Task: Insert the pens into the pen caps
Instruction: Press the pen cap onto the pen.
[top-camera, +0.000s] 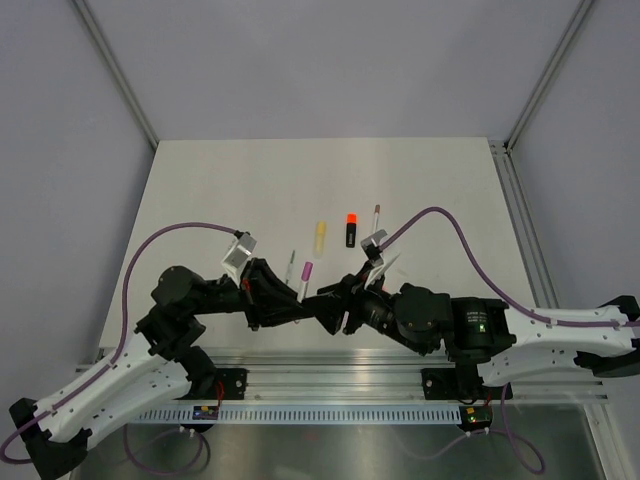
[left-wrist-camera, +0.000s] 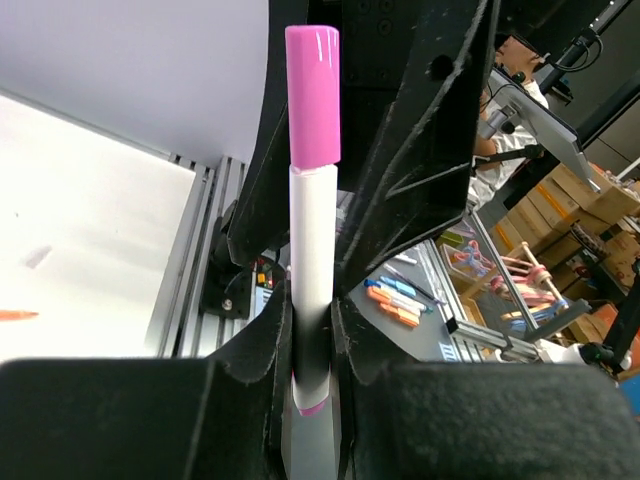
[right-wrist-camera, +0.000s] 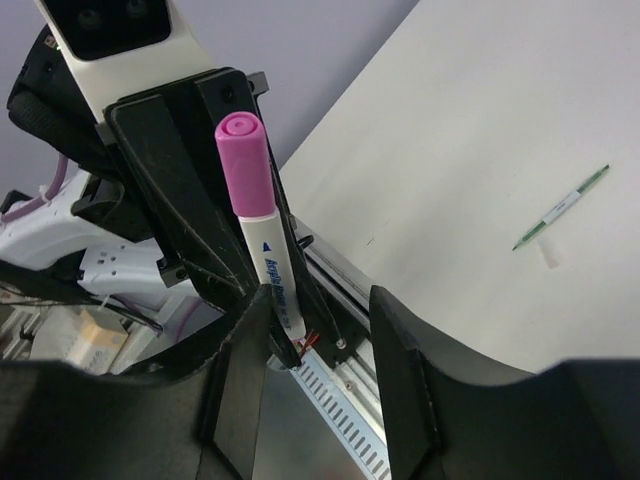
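Note:
A white pen with a pink cap on its far end stands between the fingers of my left gripper, which is shut on its lower barrel. The right wrist view shows the same pen and pink cap just beside the left finger of my right gripper, whose jaws stand wide apart and hold nothing. Both grippers, left and right, meet over the table's near edge. Beyond them lie a pale yellow highlighter, a black highlighter with an orange end and a thin pen.
A thin green-ended pen lies alone on the white table. An orange pen tip shows at the left edge of the left wrist view. The slotted aluminium rail runs along the near edge under both grippers. Purple cables arc above the arms.

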